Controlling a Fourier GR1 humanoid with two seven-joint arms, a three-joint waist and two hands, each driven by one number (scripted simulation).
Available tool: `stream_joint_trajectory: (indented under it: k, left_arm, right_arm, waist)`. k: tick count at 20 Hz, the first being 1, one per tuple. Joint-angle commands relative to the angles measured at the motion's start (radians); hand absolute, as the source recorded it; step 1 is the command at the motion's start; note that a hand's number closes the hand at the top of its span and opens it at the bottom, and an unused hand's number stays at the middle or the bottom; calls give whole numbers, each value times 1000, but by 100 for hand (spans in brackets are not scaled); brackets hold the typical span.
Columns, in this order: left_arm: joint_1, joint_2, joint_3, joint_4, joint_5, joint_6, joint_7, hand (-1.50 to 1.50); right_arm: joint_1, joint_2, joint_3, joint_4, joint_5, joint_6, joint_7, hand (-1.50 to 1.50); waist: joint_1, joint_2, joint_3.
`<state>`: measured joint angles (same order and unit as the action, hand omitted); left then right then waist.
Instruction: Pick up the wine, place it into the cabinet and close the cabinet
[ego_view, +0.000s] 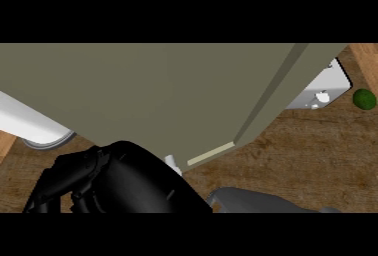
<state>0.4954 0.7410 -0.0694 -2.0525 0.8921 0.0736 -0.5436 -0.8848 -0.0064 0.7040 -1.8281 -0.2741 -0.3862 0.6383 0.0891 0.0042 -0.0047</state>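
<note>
An olive-grey cabinet (162, 90) fills the upper part of the head view, and its door edge (269, 95) runs down to a corner near the middle. No wine shows anywhere. A large black hand (125, 182) sits close below the cabinet's lower edge, at the lower left. A grey forearm (255, 200) coming in from the lower right joins it, so I take it for my right hand. My left hand does not show.
A green round fruit (364, 98) lies on the wooden counter (310, 150) at the far right. A white fitting (321, 90) shows behind the door edge. A white cylinder with a grey rim (29, 125) sticks out from under the cabinet at the left.
</note>
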Motion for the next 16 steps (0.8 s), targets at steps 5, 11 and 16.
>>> stream_joint_trajectory:
  k: [5,11,16]
  left_arm:
    - [6,36,102,44,59,-93,19,-150]
    - [-6,51,140,47,85,-119,35,-150]
    - [12,55,217,40,137,-137,59,-150]
  right_arm:
    - [-353,6,-143,439,-219,44,-146,150]
    - [-376,6,-152,525,-572,336,-24,150]
    - [-388,6,-241,797,-605,441,-161,150]
  waist:
    - [8,10,1]
    - [18,15,2]
    - [-12,9,3]
